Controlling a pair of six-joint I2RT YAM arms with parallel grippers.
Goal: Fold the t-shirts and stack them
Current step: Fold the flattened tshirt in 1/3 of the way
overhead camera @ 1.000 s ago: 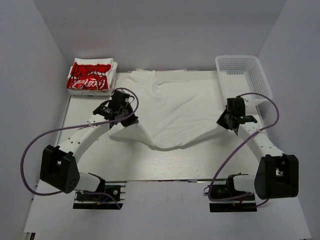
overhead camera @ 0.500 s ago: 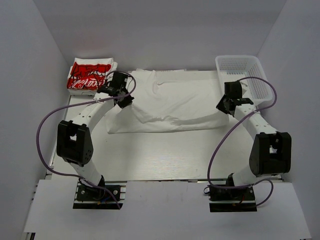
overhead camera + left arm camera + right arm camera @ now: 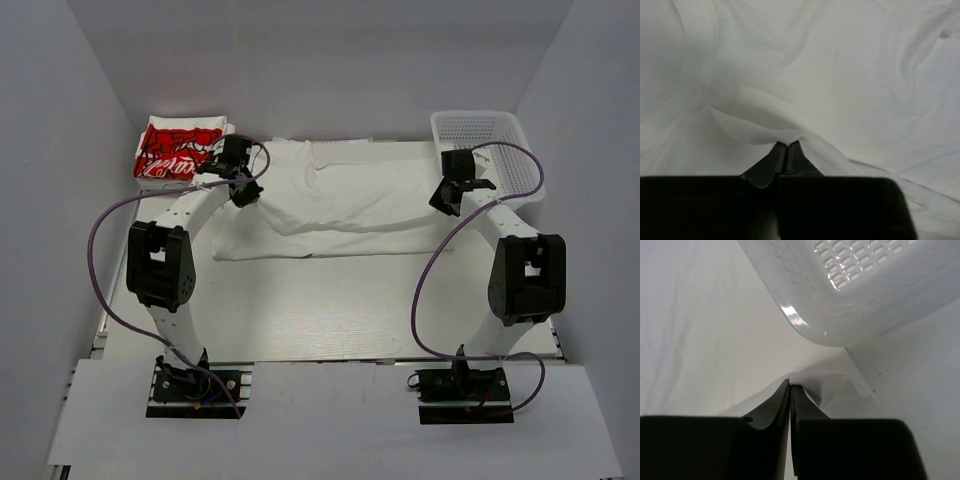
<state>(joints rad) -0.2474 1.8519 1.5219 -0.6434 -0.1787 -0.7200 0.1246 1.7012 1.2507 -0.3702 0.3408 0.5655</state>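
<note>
A plain white t-shirt [image 3: 350, 205] lies spread across the back of the table, its near half folded up over the far half. My left gripper [image 3: 246, 190] is shut on the shirt's left edge; the pinched cloth [image 3: 785, 135] shows at the fingertips in the left wrist view. My right gripper [image 3: 443, 200] is shut on the shirt's right edge [image 3: 810, 377], right beside the basket. A folded t-shirt with a red print [image 3: 180, 152] lies at the back left corner.
A white plastic mesh basket [image 3: 487, 150] stands at the back right, its rounded corner [image 3: 840, 320] just above my right fingertips. White walls close in the table on three sides. The purple cables loop beside each arm.
Both grippers carried the shirt's near edge from mid-table toward the back, folding it over the far half. The arms are stretched further out now.
</note>
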